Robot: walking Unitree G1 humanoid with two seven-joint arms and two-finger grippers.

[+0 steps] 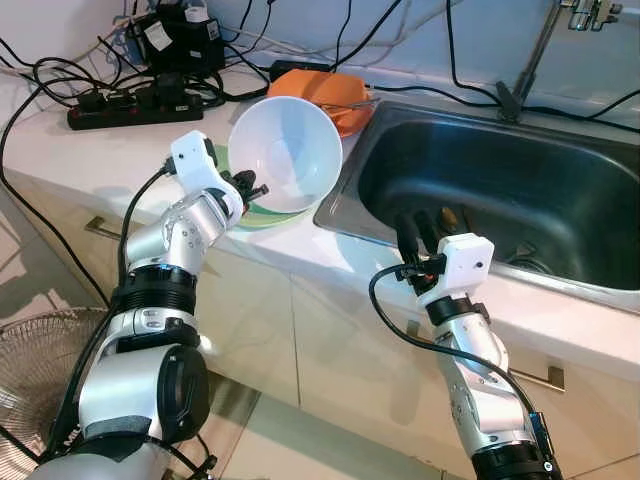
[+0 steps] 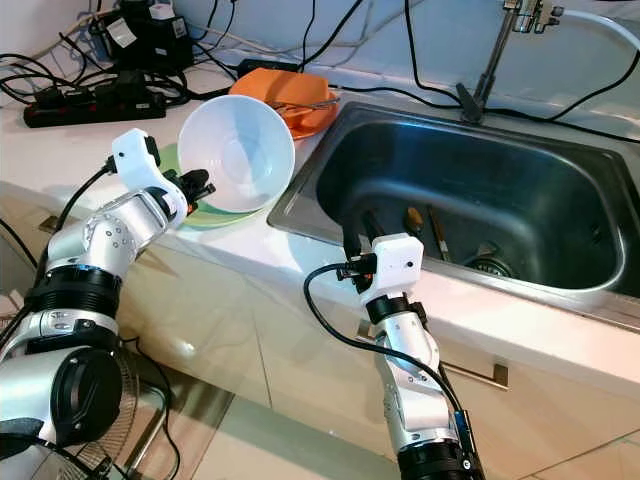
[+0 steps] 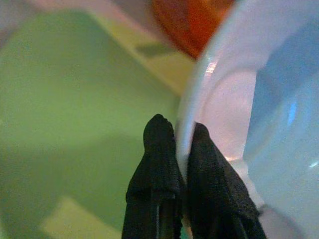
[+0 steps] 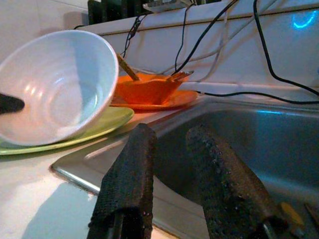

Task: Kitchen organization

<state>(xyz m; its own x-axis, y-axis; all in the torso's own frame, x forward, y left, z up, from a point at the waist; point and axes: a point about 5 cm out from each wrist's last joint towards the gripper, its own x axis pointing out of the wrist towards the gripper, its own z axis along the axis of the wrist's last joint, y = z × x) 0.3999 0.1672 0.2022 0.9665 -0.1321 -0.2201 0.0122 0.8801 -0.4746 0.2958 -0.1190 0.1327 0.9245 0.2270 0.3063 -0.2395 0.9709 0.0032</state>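
Pinching the rim of a white bowl between the two black fingers of the left gripper, one finger inside the rim and one outside. Tilting that bowl steeply on its edge, open side facing toward the sink, lower edge resting on or just over a green plate lying on the white counter; hard to tell whether touching, since the bowl is hiding most of the plate.

Sitting just behind the bowl, partly covered by it, an orange dish beside the sink's corner, with what looks like a utensil handle sticking out, too blurred to name.

Hovering at the sink's front edge, the right gripper, fingers spread apart with clear space between them and gripping nothing, pointing into the basin.

Lying on the basin floor near the drain, a couple of slim utensils, partly blocked by the right wrist and too small to identify. Rising at the back, a tap, its top cut off by the frame.

Crowding the counter's far corner, a black power strip and tangled cables. Showing at the lower left corner, part of a fan grille, cut off.
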